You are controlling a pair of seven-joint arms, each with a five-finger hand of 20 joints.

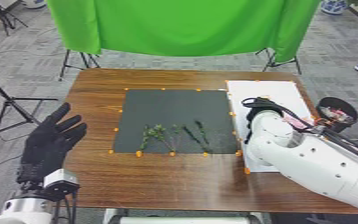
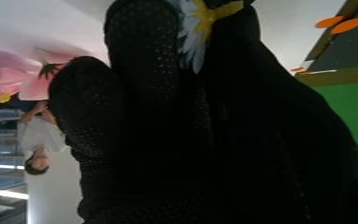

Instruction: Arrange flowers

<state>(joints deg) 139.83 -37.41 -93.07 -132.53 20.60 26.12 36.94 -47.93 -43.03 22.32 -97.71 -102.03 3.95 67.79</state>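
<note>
Losing or creasing a bloom is, I judge, the first risk. The right robot hand [image 1: 261,103], in black fabric, is over the white rectangular sheet [image 1: 260,89], between two and three o'clock from the tabletop's middle. Its gloved fingers are closed narrowly on a white-petalled flower with a yellow part [image 2: 193,44]; squeezing harder could crush the petals, while too light a pinch could let it slip. Part of the bloom is covered by the glove, so I cannot tell how securely its stem is caught.

The second risk is a knock: the thick white right arm [image 1: 310,156] lies close to the round black container of flowers [image 1: 337,114], toward two to three o'clock, and a low swing might tip it or drag out the pink blooms [image 2: 35,89]. Soft stems might also snag on the glove at release.

Thin green flower stems [image 1: 175,139] lie apart on the dark grey square mat [image 1: 180,107], near its six o'clock edge; reaching for one could sweep its neighbours along. The black-gloved left robot hand [image 1: 55,139], at nine o'clock, has its fingers spread wide with nothing in them.

The brown wood-grain tabletop [image 1: 171,185] carries small orange tabs around the mat. Beyond, at twelve o'clock, hangs a bright green cloth [image 1: 180,27]; black tripod stands [image 1: 10,102] rise from grey patterned carpet [image 1: 33,65].
</note>
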